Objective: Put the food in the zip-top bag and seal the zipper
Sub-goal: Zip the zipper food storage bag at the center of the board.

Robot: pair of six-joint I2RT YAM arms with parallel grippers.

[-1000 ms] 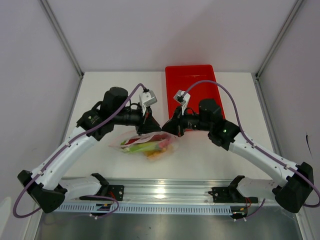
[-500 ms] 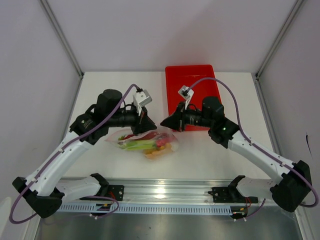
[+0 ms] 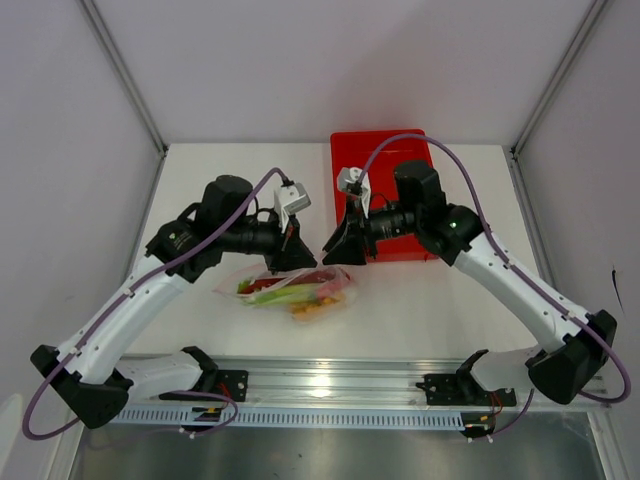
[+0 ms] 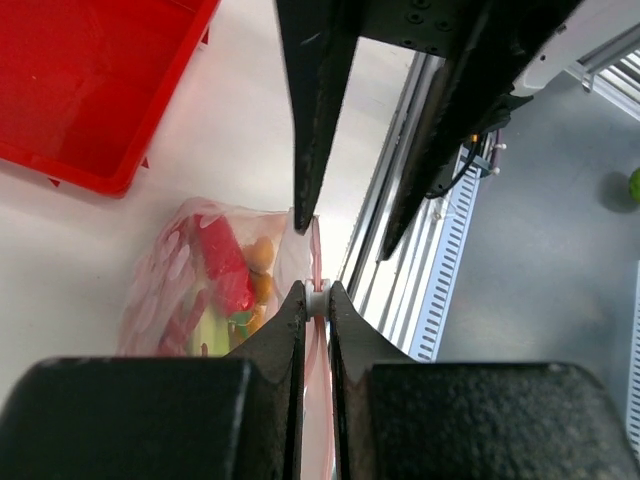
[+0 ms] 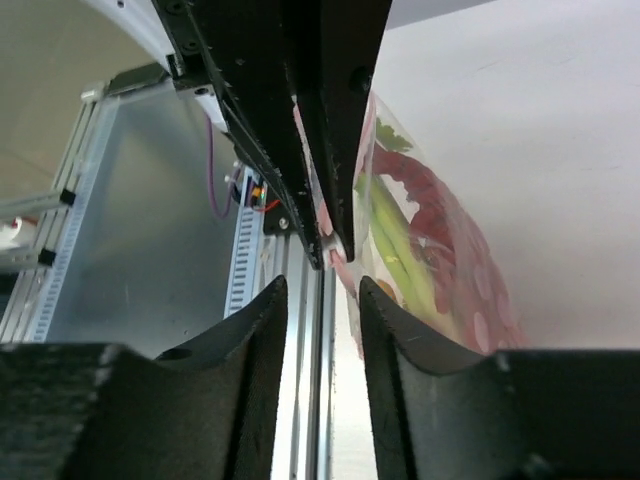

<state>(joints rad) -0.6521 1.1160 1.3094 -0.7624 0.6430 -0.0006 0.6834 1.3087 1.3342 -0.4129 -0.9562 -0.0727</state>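
Left end effector [image 4: 317, 297] clamps the zipper [image 4: 314, 252] end, anchoring the zip-top bag [image 3: 300, 290] at centre frame above the counter [image 3: 430, 300], food [image 4: 225, 265] inside. Right end effector [image 5: 322, 295] hangs parted, likely ready to run the seal.

Bright, even light falls from above; the white table [image 3: 190, 180] carries only faint, soft shadows. A glare patch whitens the metal rail [image 3: 320, 378] along its near edge. In both wrist views the close black fingers [image 4: 272, 338] are dark and blurred, the zip-top bag [image 5: 440, 240] beyond sharper.
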